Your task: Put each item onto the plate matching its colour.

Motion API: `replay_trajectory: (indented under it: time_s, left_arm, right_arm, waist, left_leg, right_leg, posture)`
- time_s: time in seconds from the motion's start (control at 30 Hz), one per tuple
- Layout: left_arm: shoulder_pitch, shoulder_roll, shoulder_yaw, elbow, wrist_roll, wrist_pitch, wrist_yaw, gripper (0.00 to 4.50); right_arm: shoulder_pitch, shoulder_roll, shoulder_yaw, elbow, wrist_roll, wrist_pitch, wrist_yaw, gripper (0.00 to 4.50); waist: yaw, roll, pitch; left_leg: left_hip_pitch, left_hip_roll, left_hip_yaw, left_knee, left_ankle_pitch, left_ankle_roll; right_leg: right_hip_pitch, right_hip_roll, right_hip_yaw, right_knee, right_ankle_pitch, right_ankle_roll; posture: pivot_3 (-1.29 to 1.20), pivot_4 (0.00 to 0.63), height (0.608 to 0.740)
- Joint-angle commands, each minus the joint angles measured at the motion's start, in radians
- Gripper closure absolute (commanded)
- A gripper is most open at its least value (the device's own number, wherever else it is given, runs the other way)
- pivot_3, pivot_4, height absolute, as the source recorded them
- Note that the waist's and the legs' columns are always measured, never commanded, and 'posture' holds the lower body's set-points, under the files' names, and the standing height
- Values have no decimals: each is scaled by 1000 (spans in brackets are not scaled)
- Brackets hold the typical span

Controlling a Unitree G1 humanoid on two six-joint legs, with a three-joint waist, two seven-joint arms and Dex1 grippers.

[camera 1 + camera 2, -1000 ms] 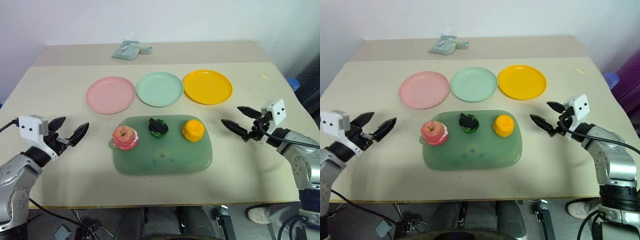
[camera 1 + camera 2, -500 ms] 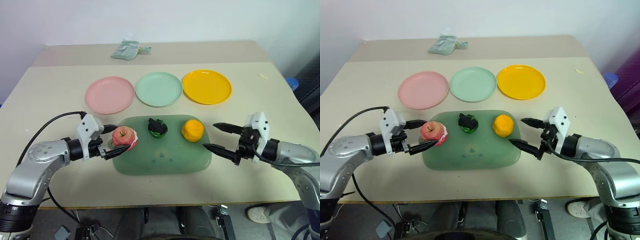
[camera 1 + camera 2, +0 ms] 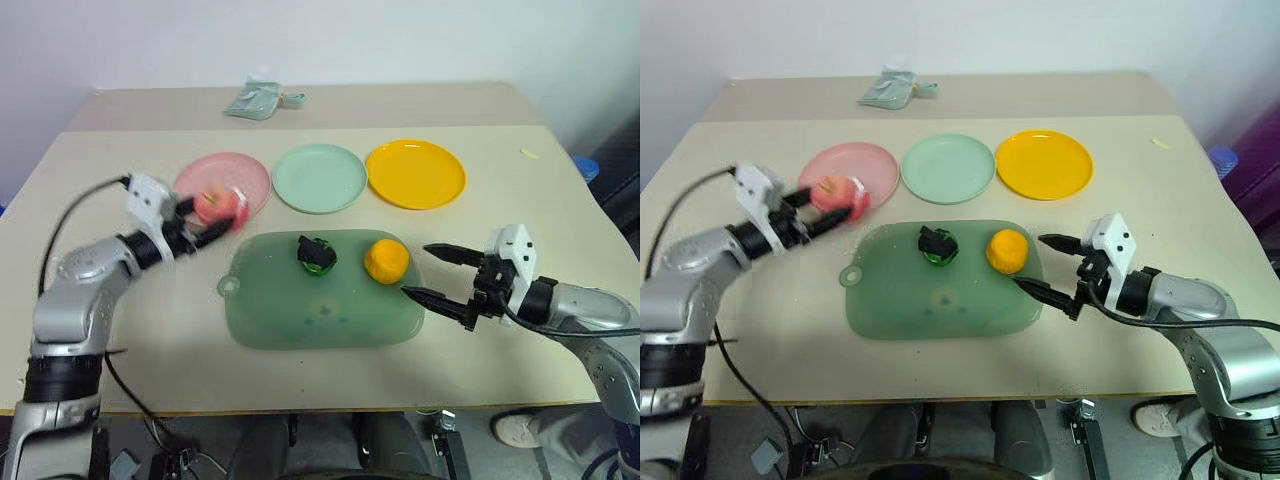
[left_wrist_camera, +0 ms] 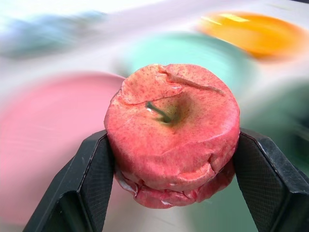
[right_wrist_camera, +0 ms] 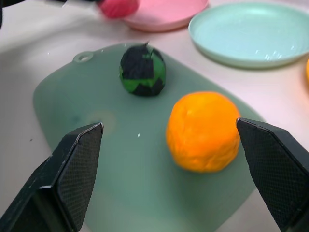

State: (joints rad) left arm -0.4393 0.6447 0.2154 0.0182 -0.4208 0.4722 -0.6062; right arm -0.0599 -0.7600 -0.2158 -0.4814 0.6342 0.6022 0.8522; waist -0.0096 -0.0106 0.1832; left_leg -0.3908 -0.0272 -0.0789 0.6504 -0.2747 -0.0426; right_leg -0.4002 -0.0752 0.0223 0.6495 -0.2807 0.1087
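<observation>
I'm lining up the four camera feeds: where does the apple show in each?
Left eye view: apple over the pink plate's near rim.
Right eye view: same place.
Left wrist view: centre, clamped in the left gripper.
Right wrist view: top edge, blurred.
Shared landmark: the pink plate.
</observation>
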Motion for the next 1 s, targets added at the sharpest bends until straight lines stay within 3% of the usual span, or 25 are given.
replay_trajectory:
  time_s: [0.03, 0.17, 0.27, 0.37, 0.5, 0.63, 0.8, 1.0]
  left_arm:
    - [-129, -37, 17, 141, 47, 15, 120, 1435]
    - [-232, -69, -19, 322, 99, -10, 136, 1435]
    - [-280, -70, -22, 436, 132, -35, 149, 56]
    - [-293, -64, -12, 469, 145, -72, 148, 21]
    - [-240, -51, 30, 381, 114, -129, 106, 21]
    - [-72, -17, 78, 130, 66, -143, 35, 21]
    - [276, 36, 131, -214, -56, -107, -131, 21]
    - [574, 48, 133, -421, -83, -108, -212, 21]
  right_arm:
    - [-54, 18, 9, -2, 16, -18, -5, 0]
    - [-125, 46, 53, 29, 3, 8, -38, 0]
    - [-204, 93, 97, 37, 6, 29, -86, 0]
    - [-256, 128, 155, 19, -1, 64, -122, 0]
    - [-342, 208, 299, 20, -97, 60, -194, 0]
    - [-404, 294, 431, 77, -200, 51, -245, 0]
    - [-465, 337, 523, 185, -288, 100, -263, 0]
    - [-516, 405, 577, 306, -346, 157, -279, 0]
  waist:
    - [1, 0, 0]
    - [-3, -1, 0]
    - [-9, -1, 0]
    - [-9, -1, 0]
    - [-6, -2, 0]
    - [-11, -1, 0]
    - [-8, -2, 0]
    - [-5, -2, 0]
  left_leg:
    - [0, -1, 0, 0, 0, 0]
    - [0, -2, 0, 0, 0, 0]
    - [-1, -2, 0, 0, 0, 0]
    - [-2, -2, 0, -1, 0, -1]
    - [-3, -2, 0, 0, 1, -2]
    - [-3, 1, 1, -1, 4, -7]
    - [-3, 1, 1, -2, 4, -7]
    - [-2, 1, 0, -2, 1, -2]
  right_leg:
    - [0, 0, 0, 0, 0, 0]
    - [0, 0, -1, 0, 0, 0]
    - [-2, 0, 0, 1, 0, 0]
    - [-4, 0, 0, 2, 0, 0]
    - [-5, 0, 0, 2, 0, 0]
    - [-7, -1, 2, 2, 0, 0]
    - [-7, -3, 3, 2, 0, 0]
    - [-5, -4, 2, 1, 0, -1]
  posture:
    - [0, 150, 740]
    - [0, 150, 740]
    - [0, 150, 740]
    - [0, 150, 740]
    - [0, 150, 740]
    - [0, 150, 740]
    - [0, 150, 740]
    - [0, 150, 740]
